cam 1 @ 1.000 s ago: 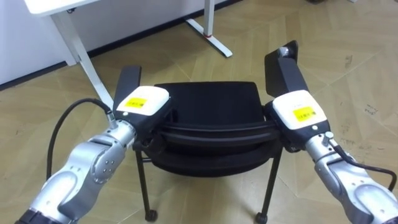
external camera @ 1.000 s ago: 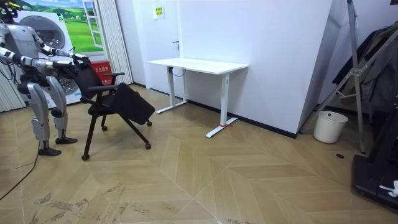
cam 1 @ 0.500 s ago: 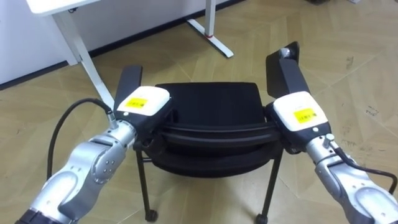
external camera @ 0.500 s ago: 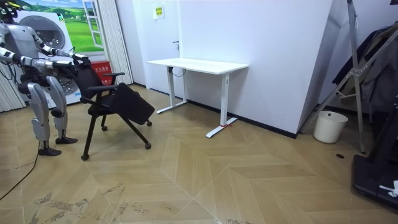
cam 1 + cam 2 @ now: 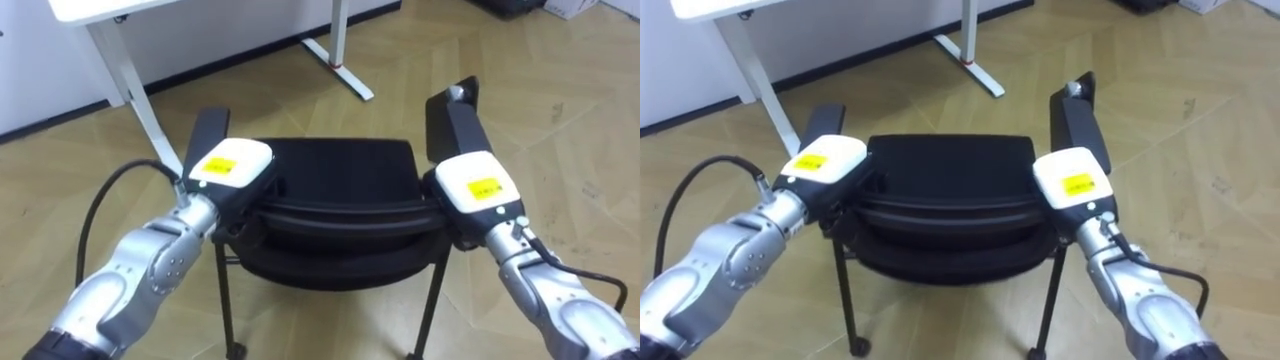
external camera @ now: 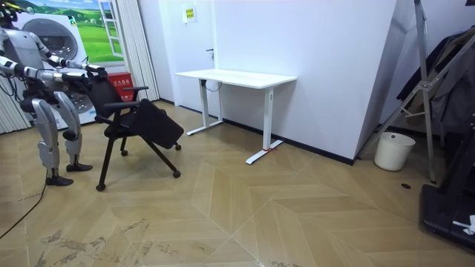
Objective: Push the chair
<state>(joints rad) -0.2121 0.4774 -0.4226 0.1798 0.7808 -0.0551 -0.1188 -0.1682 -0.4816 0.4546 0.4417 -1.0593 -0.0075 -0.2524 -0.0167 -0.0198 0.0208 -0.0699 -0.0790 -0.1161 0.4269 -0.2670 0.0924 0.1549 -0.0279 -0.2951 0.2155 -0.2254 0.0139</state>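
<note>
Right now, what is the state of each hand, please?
Left hand: at the left end of the chair back; open or shut cannot be told.
Right hand: at the right end of the back; cannot be told.

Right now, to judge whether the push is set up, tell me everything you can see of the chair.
The chair is black, with a flat padded-looking seat, a curved backrest edge nearest the robot, two armrests and thin dark legs on small casters. It stands on the wood floor, between the robot and the white desk. The left hand and right hand sit at the backrest's two ends.
</note>
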